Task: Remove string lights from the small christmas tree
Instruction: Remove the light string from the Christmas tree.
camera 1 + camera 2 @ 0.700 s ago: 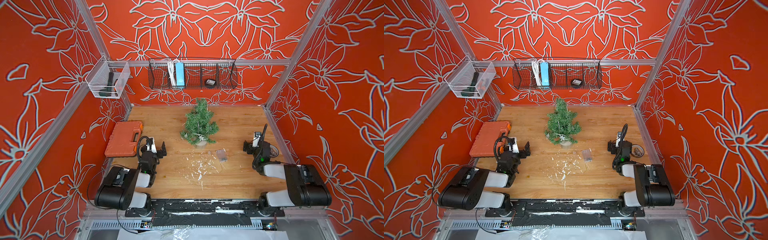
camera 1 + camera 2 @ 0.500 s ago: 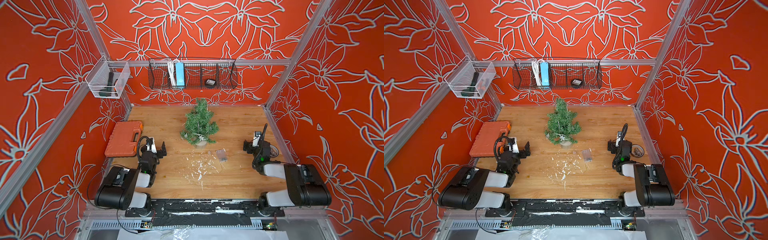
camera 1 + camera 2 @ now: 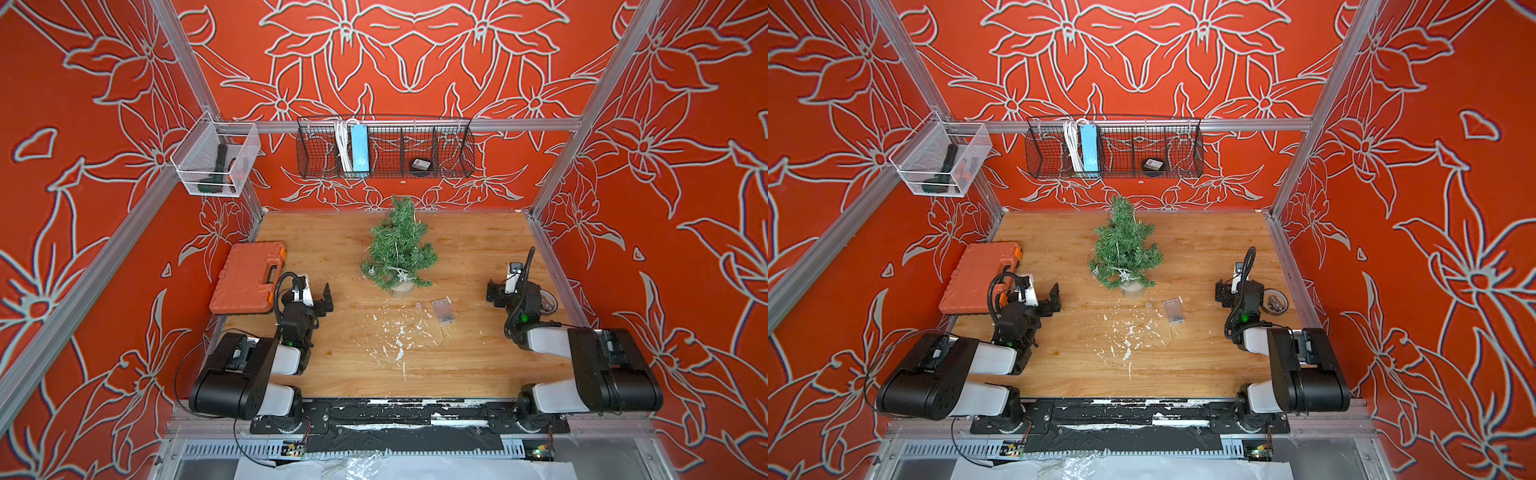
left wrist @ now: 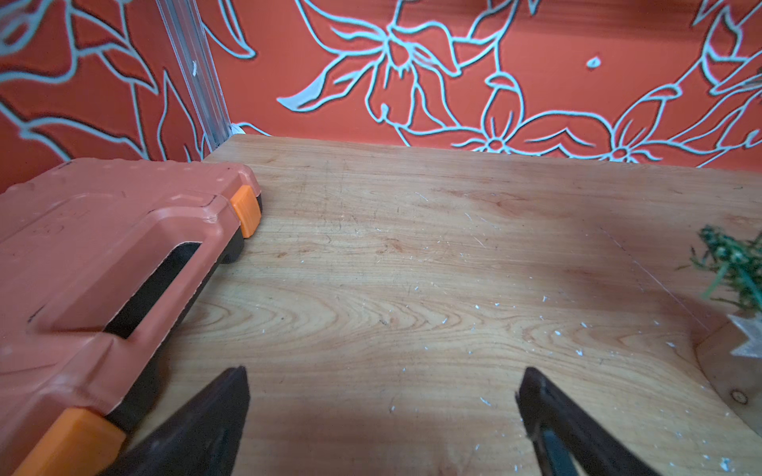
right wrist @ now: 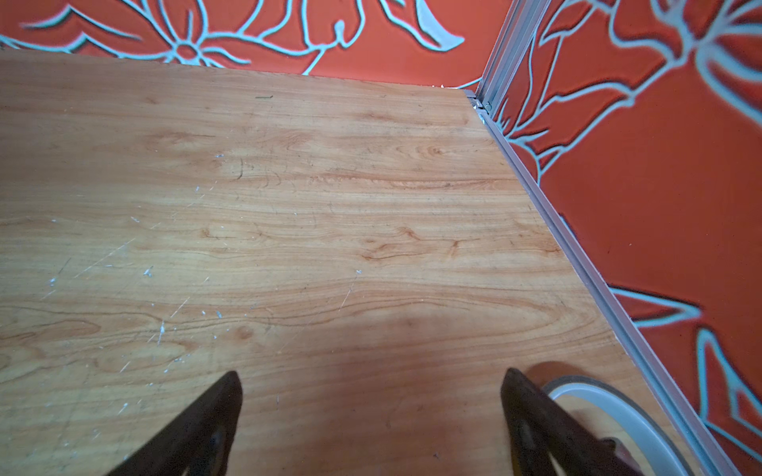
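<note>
The small christmas tree (image 3: 399,245) (image 3: 1125,249) stands upright at the middle back of the wooden table. The string lights (image 3: 402,274) wind through its branches, with a star bulb low at the front. Their clear battery box (image 3: 442,311) (image 3: 1174,311) lies on the table in front of the tree, to its right, trailing thin wire. My left gripper (image 3: 309,296) (image 4: 381,385) rests open near the table's left side, well short of the tree; a branch tip (image 4: 734,263) shows at the edge of its wrist view. At the right side, my right gripper (image 3: 515,291) (image 5: 369,387) is open over bare wood.
An orange toolbox (image 3: 249,278) (image 4: 103,255) lies just left of the left gripper. A tape roll (image 3: 1273,301) (image 5: 610,408) sits beside the right gripper by the wall rail. White flecks (image 3: 399,336) litter the table centre. A wire basket (image 3: 453,147) and a clear bin (image 3: 216,160) hang on the walls.
</note>
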Robot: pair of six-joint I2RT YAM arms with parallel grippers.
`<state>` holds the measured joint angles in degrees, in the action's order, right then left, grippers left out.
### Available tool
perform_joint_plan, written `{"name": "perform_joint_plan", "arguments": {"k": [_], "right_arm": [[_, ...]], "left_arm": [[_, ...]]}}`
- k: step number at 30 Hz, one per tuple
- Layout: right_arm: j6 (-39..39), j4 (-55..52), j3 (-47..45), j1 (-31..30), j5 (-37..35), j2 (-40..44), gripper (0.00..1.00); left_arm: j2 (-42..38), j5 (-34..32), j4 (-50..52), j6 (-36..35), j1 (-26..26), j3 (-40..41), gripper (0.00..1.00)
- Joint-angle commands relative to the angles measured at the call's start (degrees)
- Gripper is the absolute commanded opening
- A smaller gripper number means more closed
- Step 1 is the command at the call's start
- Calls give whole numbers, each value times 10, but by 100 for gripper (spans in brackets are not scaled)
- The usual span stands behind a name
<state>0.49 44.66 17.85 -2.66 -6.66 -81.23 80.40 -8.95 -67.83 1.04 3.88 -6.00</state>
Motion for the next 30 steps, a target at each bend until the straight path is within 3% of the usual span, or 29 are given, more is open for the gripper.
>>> {"name": "perform_joint_plan", "arguments": {"k": [1, 19, 21, 22, 27, 30], "right_arm": [[-9, 12, 9, -2, -9, 0, 98], [-4, 15, 7, 2, -4, 0, 98], [11, 17, 2, 1, -47, 18, 98], [19, -47, 15, 2, -66, 57, 98], [64, -258, 88, 1, -94, 151, 98], [90, -297, 109, 1, -90, 174, 98]], "left_arm": [[3, -4, -19, -10, 3, -7, 98], [-1, -6, -24, -10, 3, -7, 98], [-37, -23, 66, -4, 4, -44, 98], [-57, -42, 130, 4, 4, -70, 98], [-111, -80, 219, 23, 4, -114, 98], [-136, -117, 218, 74, 2, -136, 98]]}}
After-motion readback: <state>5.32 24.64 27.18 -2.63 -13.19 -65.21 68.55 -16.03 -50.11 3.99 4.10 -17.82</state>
